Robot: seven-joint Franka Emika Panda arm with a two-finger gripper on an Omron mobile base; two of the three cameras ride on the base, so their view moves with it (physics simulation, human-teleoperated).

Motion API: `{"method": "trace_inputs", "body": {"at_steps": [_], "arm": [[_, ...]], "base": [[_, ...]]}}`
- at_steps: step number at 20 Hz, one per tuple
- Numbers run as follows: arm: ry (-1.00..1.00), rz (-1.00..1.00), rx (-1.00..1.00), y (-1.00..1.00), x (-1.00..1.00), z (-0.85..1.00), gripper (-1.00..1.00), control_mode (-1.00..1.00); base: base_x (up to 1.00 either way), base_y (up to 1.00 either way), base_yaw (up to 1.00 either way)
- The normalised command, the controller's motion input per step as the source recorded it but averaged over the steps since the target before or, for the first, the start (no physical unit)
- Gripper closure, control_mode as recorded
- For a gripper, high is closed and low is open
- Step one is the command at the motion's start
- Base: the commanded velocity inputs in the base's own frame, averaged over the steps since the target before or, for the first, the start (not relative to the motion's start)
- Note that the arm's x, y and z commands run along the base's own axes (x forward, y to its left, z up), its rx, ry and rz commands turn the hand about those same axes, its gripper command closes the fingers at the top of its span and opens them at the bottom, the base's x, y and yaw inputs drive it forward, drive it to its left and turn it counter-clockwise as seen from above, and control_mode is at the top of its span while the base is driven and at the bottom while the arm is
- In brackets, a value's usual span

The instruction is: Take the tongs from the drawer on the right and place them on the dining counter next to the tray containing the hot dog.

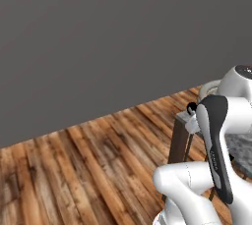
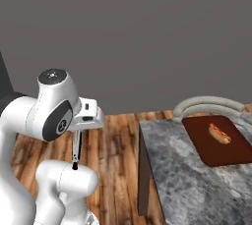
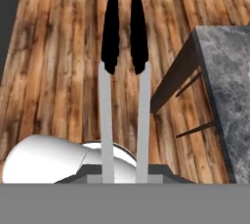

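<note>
Nearest you, the gripper [image 2: 77,131] points straight down, jaws closed on the tongs [image 3: 123,71], which hang below it over the wood floor [image 3: 58,71]. The hand view shows two pale arms running out to dark tips, parted by a narrow gap; the clamp sits high on the handle end, so the tongs dangle clear of the robot's own body. You are carrying them above counter height, probably so they pass over the edge.

Beyond, to the right, the dining counter [image 2: 187,180] begins; its dark leg [image 3: 171,78] lies just beside the tongs' line. Farther along the stone top sits the tray [image 2: 202,143], dark brown here, with the hot dog [image 2: 219,133] on it. Bare stone beside its near edge looks like the natural drop spot. A pale curved stool back [image 2: 209,103] stands behind the counter.
</note>
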Motion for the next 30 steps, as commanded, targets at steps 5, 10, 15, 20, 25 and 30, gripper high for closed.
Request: {"method": "trace_inputs", "body": {"at_steps": [5, 10, 15, 20, 25, 30], "arm": [[0.00, 0.00, 0.00, 0.00, 0.00, 0.00, 1.00, 1.00], [0.00, 0.00, 0.00, 0.00, 0.00, 0.00, 1.00, 1.00], [0.00, 0.00, 0.00, 0.00, 0.00, 0.00, 1.00, 1.00], [0.00, 0.00, 0.00, 0.00, 0.00, 0.00, 1.00, 1.00], [0.00, 0.00, 0.00, 0.00, 0.00, 0.00, 1.00, 1.00], [0.00, 0.00, 0.00, 0.00, 0.00, 0.00, 1.00, 1.00]], "base": [[0.00, 0.00, -0.02], [0.13, 0.00, -0.16], [0.32, -0.10, -0.48], [0.55, -0.01, -0.43], [0.82, 0.00, -0.08], [0.46, -0.05, 0.00]]}}
